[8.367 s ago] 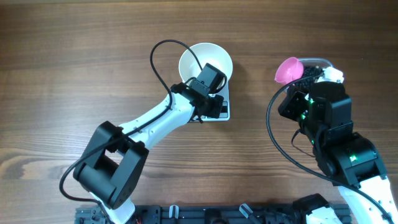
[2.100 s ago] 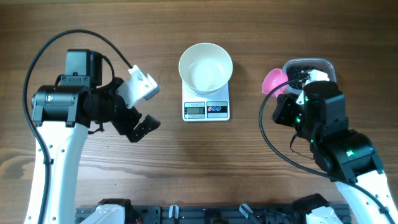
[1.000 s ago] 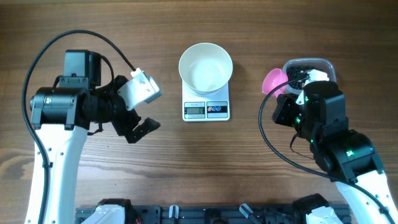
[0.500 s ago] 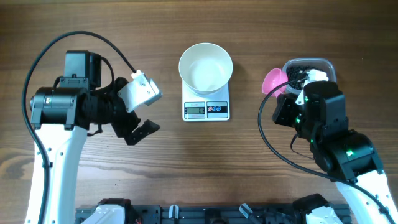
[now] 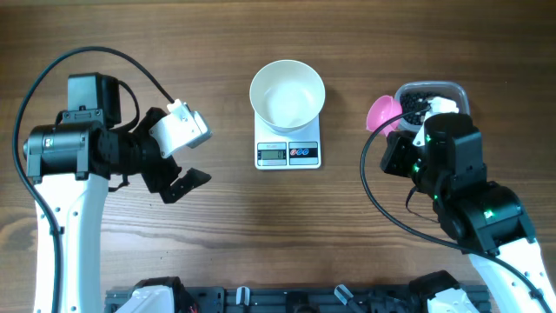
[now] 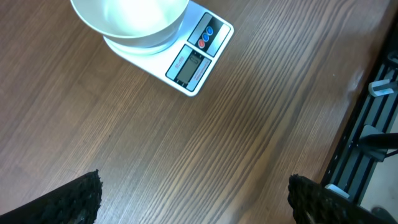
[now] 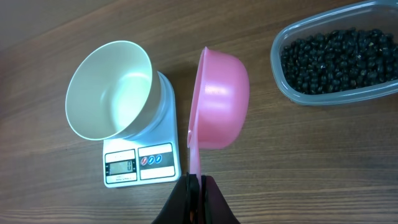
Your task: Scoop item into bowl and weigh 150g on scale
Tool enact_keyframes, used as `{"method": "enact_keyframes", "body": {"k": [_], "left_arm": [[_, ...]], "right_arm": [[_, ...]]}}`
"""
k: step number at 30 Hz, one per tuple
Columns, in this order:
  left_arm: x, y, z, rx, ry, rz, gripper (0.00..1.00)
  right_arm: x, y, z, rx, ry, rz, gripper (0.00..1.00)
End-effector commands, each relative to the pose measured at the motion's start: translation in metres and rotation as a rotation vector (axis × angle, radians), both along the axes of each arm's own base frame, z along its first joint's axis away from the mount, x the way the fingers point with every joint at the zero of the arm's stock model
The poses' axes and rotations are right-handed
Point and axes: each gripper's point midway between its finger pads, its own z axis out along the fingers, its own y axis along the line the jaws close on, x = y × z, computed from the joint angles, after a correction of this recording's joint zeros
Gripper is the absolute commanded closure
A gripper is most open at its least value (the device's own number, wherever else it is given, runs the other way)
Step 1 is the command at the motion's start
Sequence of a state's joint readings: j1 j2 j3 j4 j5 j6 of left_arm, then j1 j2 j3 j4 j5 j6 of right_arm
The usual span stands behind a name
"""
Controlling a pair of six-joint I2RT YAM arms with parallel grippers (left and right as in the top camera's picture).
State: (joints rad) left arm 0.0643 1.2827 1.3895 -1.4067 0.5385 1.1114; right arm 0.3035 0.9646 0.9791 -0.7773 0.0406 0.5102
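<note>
Wood-grain tabletop (image 5: 174, 52) fills every view; at upper centre of the overhead frame the white bowl (image 5: 287, 94) sits on the scale (image 5: 288, 154), its interior bare white. At upper right, the clear tub (image 5: 458, 87) holds the black beads (image 7: 336, 53); just left of it the pink scoop (image 7: 217, 106) stands on edge, its handle pinched in the right gripper (image 7: 194, 186). At mid-left, the left gripper (image 5: 193, 155) hangs with jaws spread wide, holding nothing.

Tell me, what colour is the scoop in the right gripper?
Pink. The scoop shows best in the right wrist view.
</note>
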Motion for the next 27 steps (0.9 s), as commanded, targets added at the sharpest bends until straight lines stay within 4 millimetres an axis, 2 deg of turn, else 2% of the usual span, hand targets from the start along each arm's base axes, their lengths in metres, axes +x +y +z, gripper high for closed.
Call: {"method": "enact_keyframes", "body": {"k": [1, 19, 23, 27], "left_arm": [[0.001, -0.004, 0.012, -0.024, -0.053, -0.034, 0.0], [0.001, -0.005, 0.013, -0.027, -0.053, -0.034, 0.0], [0.001, -0.005, 0.013, -0.027, -0.053, -0.034, 0.0], [0.001, -0.005, 0.013, -0.027, -0.053, -0.034, 0.0]], "right_arm": [[0.003, 0.002, 0.01, 0.006, -0.027, 0.015, 0.96], [0.002, 0.002, 0.013, 0.001, -0.035, 0.022, 0.96], [-0.006, -0.001, 0.017, -0.036, -0.025, 0.053, 0.96], [-0.011, -0.003, 0.034, -0.092, -0.034, 0.103, 0.96]]}}
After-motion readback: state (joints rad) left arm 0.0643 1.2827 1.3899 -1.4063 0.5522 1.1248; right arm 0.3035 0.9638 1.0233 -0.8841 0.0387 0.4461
